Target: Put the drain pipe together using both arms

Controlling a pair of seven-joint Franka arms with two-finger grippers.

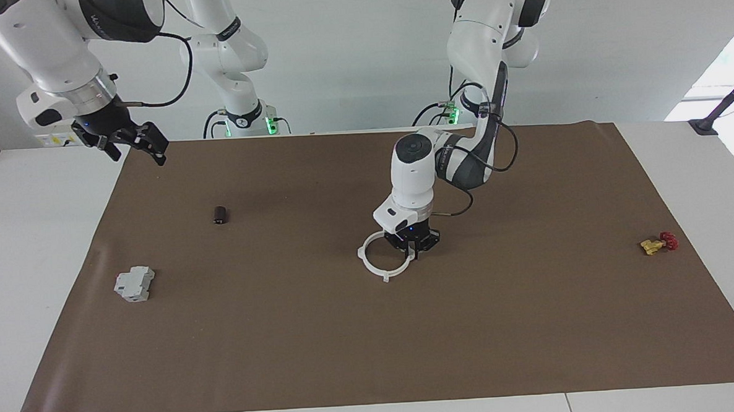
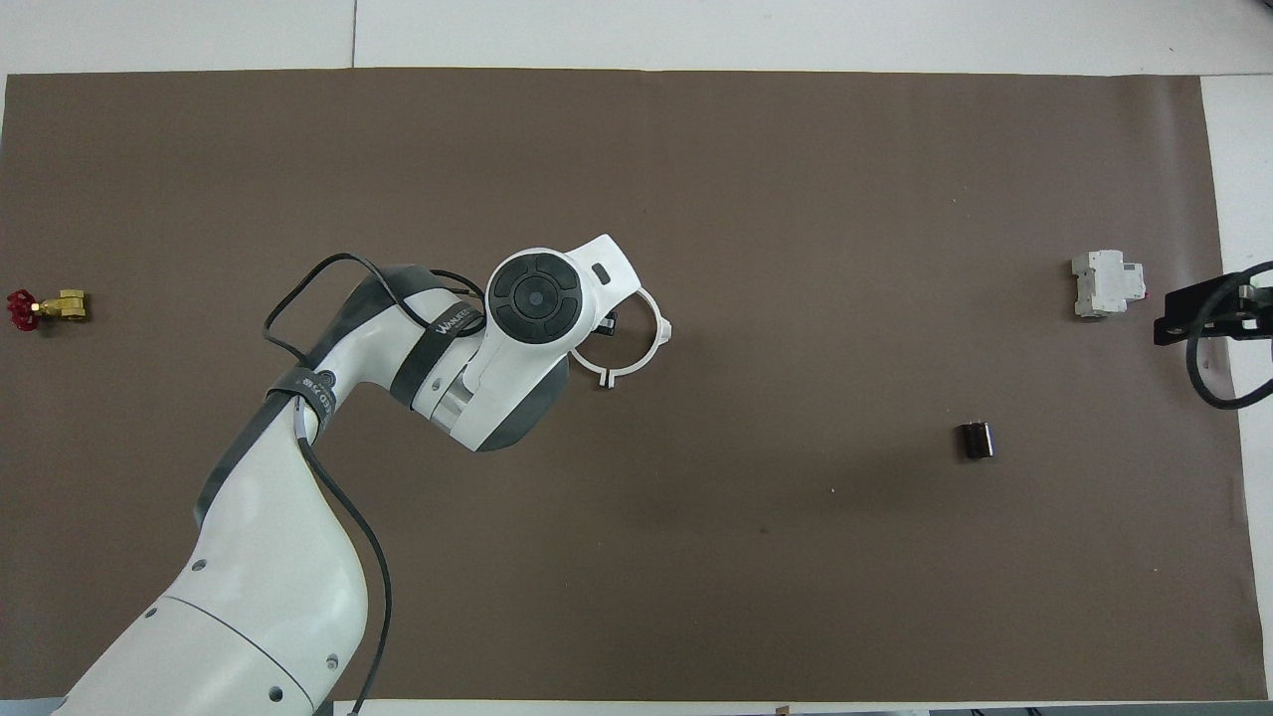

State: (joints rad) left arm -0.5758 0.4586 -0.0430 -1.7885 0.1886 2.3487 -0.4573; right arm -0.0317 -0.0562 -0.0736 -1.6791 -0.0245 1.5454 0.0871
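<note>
The drain pipe (image 1: 363,256) lies on the brown mat near the table's middle. Its two white half-ring arcs meet end to end as one ring with little tabs. It also shows in the overhead view (image 2: 656,338). My left gripper (image 1: 413,248) is down at the ring's side toward the left arm's end, shut on that arc. From above the wrist covers most of the left gripper (image 2: 607,321). My right gripper (image 1: 135,145) is open and empty, raised over the mat's edge at the right arm's end, and waits; its black fingers (image 2: 1193,318) show in the overhead view.
A grey blocky box (image 1: 134,284) and a small dark cylinder (image 1: 220,215) lie on the mat toward the right arm's end. A small red and yellow valve (image 1: 658,243) lies toward the left arm's end.
</note>
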